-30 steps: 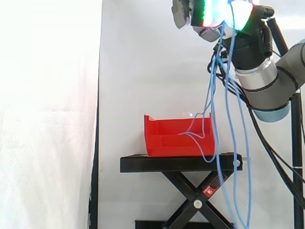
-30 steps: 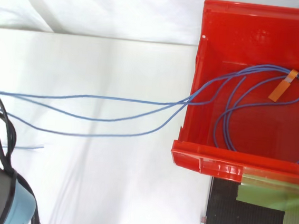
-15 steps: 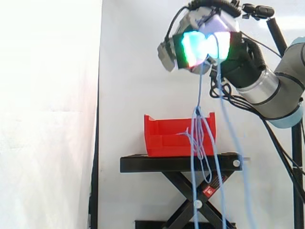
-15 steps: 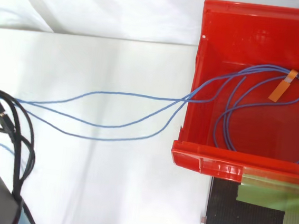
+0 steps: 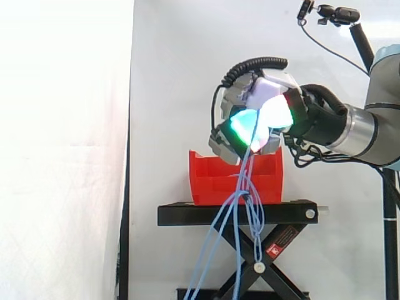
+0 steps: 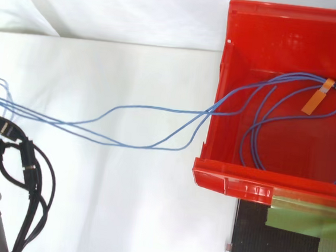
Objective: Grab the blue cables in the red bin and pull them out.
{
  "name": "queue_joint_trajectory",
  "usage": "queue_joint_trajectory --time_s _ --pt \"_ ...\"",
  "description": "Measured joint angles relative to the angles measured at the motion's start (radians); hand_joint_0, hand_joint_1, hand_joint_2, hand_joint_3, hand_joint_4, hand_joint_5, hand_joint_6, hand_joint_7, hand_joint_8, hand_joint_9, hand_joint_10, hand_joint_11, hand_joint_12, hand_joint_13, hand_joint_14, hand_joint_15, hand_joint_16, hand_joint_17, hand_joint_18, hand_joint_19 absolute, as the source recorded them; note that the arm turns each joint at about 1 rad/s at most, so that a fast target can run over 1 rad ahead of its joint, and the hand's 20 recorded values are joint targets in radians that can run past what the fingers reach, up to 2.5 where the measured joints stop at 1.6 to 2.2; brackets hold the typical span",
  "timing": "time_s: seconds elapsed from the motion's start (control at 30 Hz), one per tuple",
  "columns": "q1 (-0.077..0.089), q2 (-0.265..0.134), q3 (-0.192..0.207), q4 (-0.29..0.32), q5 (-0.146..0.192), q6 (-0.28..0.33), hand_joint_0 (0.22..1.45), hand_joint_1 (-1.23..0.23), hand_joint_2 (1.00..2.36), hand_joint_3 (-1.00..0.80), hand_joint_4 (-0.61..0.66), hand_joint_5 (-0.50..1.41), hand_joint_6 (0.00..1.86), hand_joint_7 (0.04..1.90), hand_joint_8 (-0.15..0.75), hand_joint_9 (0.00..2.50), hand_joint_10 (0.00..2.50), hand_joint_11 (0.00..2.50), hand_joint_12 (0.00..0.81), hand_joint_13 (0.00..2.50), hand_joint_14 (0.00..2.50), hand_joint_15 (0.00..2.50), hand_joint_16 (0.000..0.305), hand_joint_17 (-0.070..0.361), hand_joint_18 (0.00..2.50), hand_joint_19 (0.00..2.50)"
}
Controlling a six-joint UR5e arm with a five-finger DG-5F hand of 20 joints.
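In the side view my hand (image 5: 256,125) hangs just in front of and above the red bin (image 5: 209,181), fingers curled round a bunch of blue cables (image 5: 248,165). Below the hand the strands drop past the stand to the floor. Seen from above, several blue cable strands (image 6: 158,108) run from the left edge across the white surface and over the left wall of the red bin (image 6: 234,183). Inside the bin they form a loop (image 6: 257,128) tied at the back with a black band and an orange tag (image 6: 314,101).
The bin sits on a black scissor stand (image 5: 187,215), whose top carries a strip of greenish tape (image 6: 301,222). A white curtain hangs behind. A camera on a black pole (image 5: 340,14) stands at the upper right.
My hand has come down from high above the bin and moved left to about the height of its rim. The cables have gone slack and the hanging strands have swung left.
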Motion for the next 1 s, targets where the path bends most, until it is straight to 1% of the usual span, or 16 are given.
queue_joint_trajectory --time_s 0.1,0.27,0.37,0.47,0.53,0.67,0.7,0.9,1.0 --pt "0.005 0.0 0.0 -0.055 0.032 0.039 0.79 -0.95 1.0 -1.0 0.25 1.12 0.01 0.8 0.069 1.41 0.03 1.92 0.394 1.68 0.01 1.7 0.043 0.096 1.0 1.12" --pt "0.018 0.0 0.0 -0.17 0.108 0.117 0.79 -0.95 1.0 -1.0 0.25 1.12 0.01 0.8 0.07 1.4 0.03 1.9 0.403 1.69 0.02 1.7 0.042 0.096 1.0 1.12" --pt "0.023 0.0 0.0 -0.228 0.145 0.157 0.79 -0.95 1.0 -1.0 0.24 1.11 0.01 0.8 0.074 1.4 0.03 1.9 0.402 1.68 0.02 1.7 0.043 0.096 1.0 1.12" --pt "0.028 0.001 0.0 -0.274 0.174 0.194 0.79 -0.95 1.0 -1.0 0.24 1.11 0.01 0.8 0.075 1.4 0.03 1.9 0.395 1.68 0.02 1.69 0.042 0.095 1.0 1.12" --pt "0.03 0.0 0.0 -0.294 0.186 0.211 0.79 -0.95 1.0 -1.0 0.24 1.11 0.01 0.8 0.072 1.41 0.03 1.9 0.408 1.68 0.01 1.7 0.042 0.095 1.0 1.12" --pt "0.032 0.0 0.0 -0.322 0.208 0.239 0.79 -0.95 1.0 -1.0 0.24 1.11 0.01 0.8 0.066 1.4 0.03 1.92 0.405 1.68 0.02 1.69 0.043 0.096 1.0 1.11" --pt "0.033 0.0 0.0 -0.325 0.21 0.244 0.79 -0.95 1.0 -1.0 0.25 1.11 0.01 0.8 0.065 1.4 0.03 1.91 0.395 1.68 0.02 1.69 0.043 0.096 1.0 1.13" --pt "0.034 0.0 0.0 -0.341 0.221 0.27 0.79 -0.94 1.0 -1.0 0.24 1.11 0.01 0.79 0.069 1.39 0.03 1.93 0.405 1.68 0.02 1.69 0.042 0.095 0.99 1.13" --pt "0.035 0.001 0.0 -0.361 0.23 0.286 0.78 -0.94 1.0 -1.0 0.24 1.11 0.01 0.8 0.074 1.39 0.03 1.93 0.409 1.68 0.03 1.69 0.043 0.096 1.0 1.13"
